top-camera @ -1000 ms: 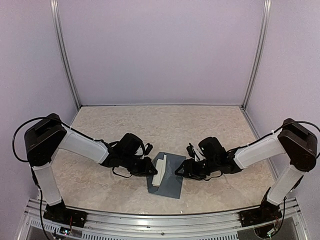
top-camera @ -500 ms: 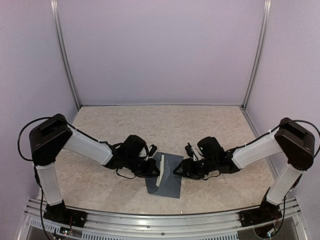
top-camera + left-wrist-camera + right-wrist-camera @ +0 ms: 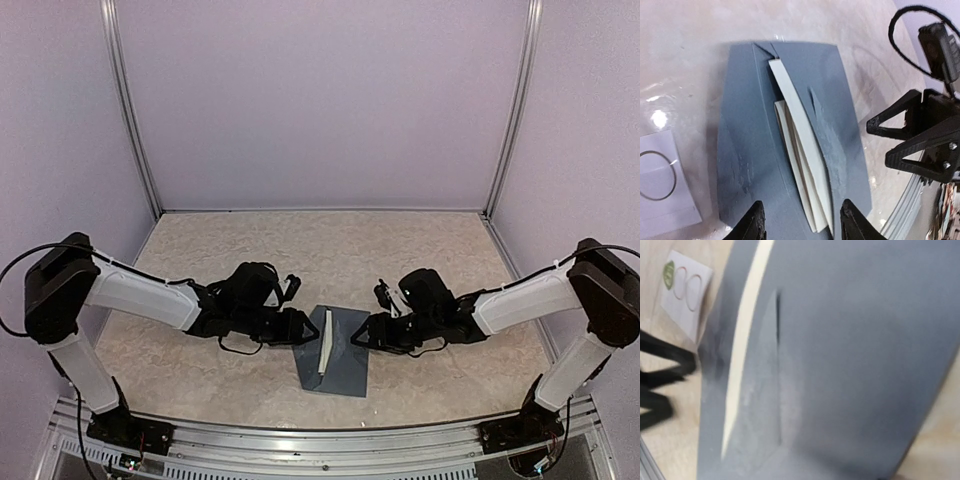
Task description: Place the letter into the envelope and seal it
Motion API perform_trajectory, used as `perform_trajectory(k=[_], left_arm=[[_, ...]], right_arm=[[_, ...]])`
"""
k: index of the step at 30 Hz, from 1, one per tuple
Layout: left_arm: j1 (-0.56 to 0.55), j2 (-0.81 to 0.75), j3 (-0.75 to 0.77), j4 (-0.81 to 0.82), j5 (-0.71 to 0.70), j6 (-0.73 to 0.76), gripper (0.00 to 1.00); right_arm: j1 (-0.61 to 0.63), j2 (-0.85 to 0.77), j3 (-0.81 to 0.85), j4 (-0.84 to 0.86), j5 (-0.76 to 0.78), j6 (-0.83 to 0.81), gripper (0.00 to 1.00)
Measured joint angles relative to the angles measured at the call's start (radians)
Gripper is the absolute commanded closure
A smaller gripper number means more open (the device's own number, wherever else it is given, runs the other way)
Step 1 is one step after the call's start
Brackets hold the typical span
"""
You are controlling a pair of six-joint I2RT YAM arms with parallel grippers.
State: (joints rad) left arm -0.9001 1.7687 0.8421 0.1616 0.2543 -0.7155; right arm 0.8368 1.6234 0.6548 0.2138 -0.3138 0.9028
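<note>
1. The table (image 3: 330,250) is a pale mottled slab. The envelope (image 3: 345,360) lies flat on it, and every place below is given from the envelope.
2. The left arm (image 3: 140,295) reaches in low from the envelope's left side. The right arm (image 3: 520,305) reaches in low from its right side. The envelope sits between their wrists.
3. The envelope is a long slate blue-grey sheet. In the left wrist view its pocket gapes along a slanting slit, and the panel on the right arm's side is bowed up a little.
4. The left gripper (image 3: 804,222) hovers at the envelope's left edge, pointing across it. Its fingers are spread, with nothing pinched. The gap between their tips shows grey paper and one end of the letter.
5. The right gripper (image 3: 878,141) stands at the envelope's right edge. Seen from the left wrist camera its two black fingers are apart, with table showing between them. I cannot tell whether either finger touches the envelope. Its own camera shows mostly grey paper.
6. The letter (image 3: 802,170) is folded cream paper lying in the envelope's slit. The bowed panel covers part of it, and its long pale folds show along the opening.
7. The sticker strip (image 3: 665,185) is small and white and lies just beside the envelope's left edge, not touching it. In the right wrist view it carries one green dot and two empty rings.
</note>
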Motion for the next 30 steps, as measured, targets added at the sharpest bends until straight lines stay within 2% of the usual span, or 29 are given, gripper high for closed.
perform_trajectory(k=[5, 8, 12, 18, 30], left_arm=[[0.026, -0.207, -0.060, -0.030, -0.068, -0.011, 0.41], [0.060, -0.243, -0.113, 0.000, -0.065, -0.044, 0.37], [0.084, -0.219, -0.191, 0.039, -0.028, -0.101, 0.32], [0.084, -0.157, -0.209, 0.110, 0.035, -0.159, 0.25], [0.084, -0.071, -0.208, 0.229, 0.083, -0.208, 0.21]], right_arm=[[0.012, -0.059, 0.025, -0.036, 0.026, -0.064, 0.54], [0.020, -0.052, 0.037, -0.015, 0.011, -0.082, 0.56], [0.027, 0.010, 0.046, 0.034, -0.025, -0.087, 0.58], [0.032, 0.102, 0.051, 0.053, -0.046, -0.079, 0.57], [0.031, 0.129, 0.070, 0.061, -0.044, -0.043, 0.58]])
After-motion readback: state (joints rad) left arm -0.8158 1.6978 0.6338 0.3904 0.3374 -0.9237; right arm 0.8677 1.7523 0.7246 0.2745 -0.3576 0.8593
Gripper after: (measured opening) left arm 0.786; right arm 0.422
